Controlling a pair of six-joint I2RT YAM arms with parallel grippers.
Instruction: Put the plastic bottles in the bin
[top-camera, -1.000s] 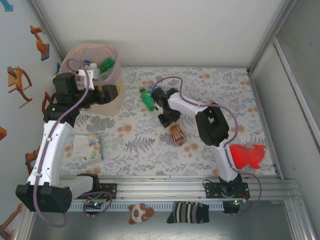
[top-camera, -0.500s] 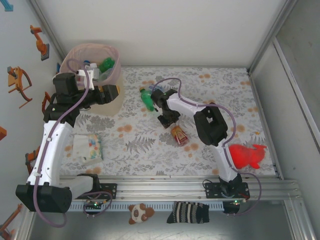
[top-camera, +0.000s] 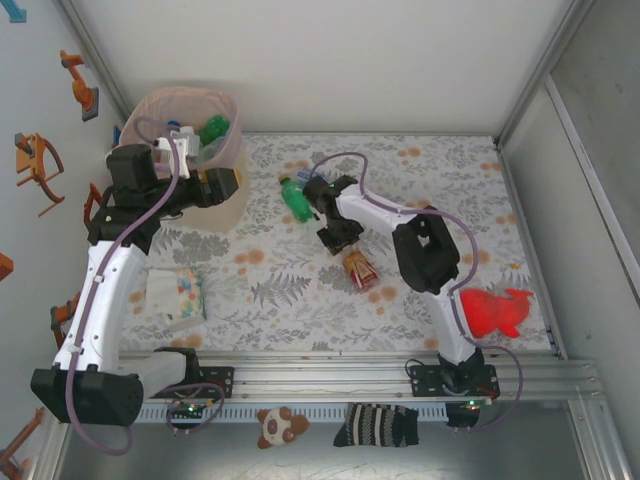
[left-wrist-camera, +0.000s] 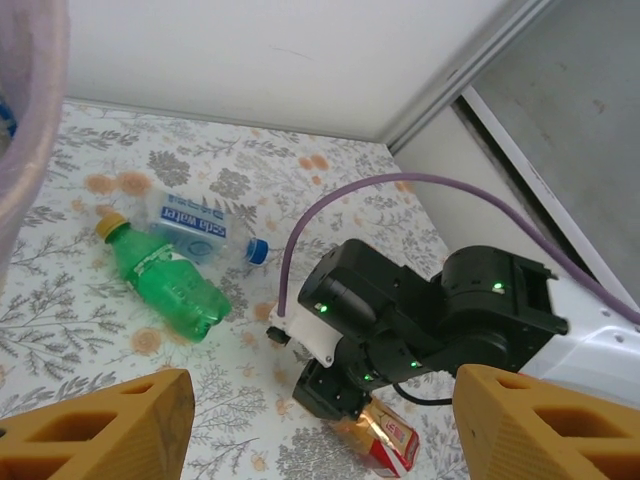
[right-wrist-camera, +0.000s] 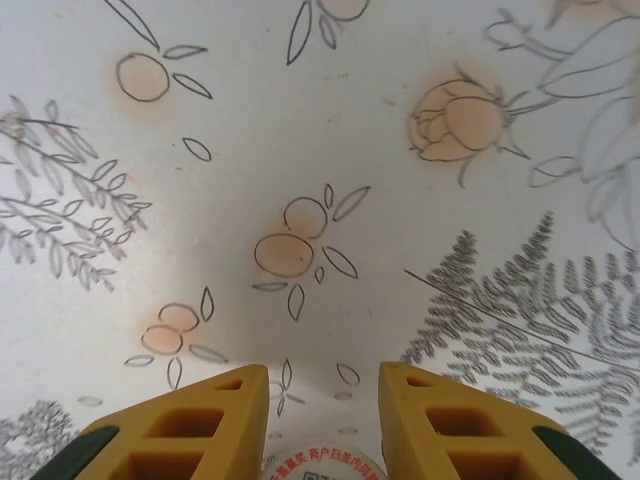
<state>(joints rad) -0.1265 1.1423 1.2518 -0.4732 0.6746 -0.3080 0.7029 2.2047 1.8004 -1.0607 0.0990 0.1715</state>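
Observation:
A copper-coloured bottle (top-camera: 360, 270) with a red label lies on the flowered table, also seen from the left wrist as the bottle (left-wrist-camera: 395, 440). My right gripper (top-camera: 338, 238) is shut on its top end; its white cap (right-wrist-camera: 322, 462) sits between the yellow fingers (right-wrist-camera: 200, 420). A green bottle (top-camera: 296, 200) and a clear, blue-labelled bottle (left-wrist-camera: 195, 228) lie just behind that arm. The pale pink bin (top-camera: 150, 105) stands at the back left with a green bottle (top-camera: 213, 128) and others inside. My left gripper (top-camera: 232, 186) hovers open beside the bin with nothing between its fingers.
A white box with coloured dots (top-camera: 177, 296) lies at the front left. A red plush toy (top-camera: 495, 312) rests at the front right. Metal frame walls (top-camera: 520, 110) close the table at the back and right. A small plush bear (top-camera: 280, 426) and a striped sock (top-camera: 378, 424) lie below the front rail.
The right gripper's jaws have closed in on the copper bottle's cap. The bottle has shifted slightly. The left arm has not moved.

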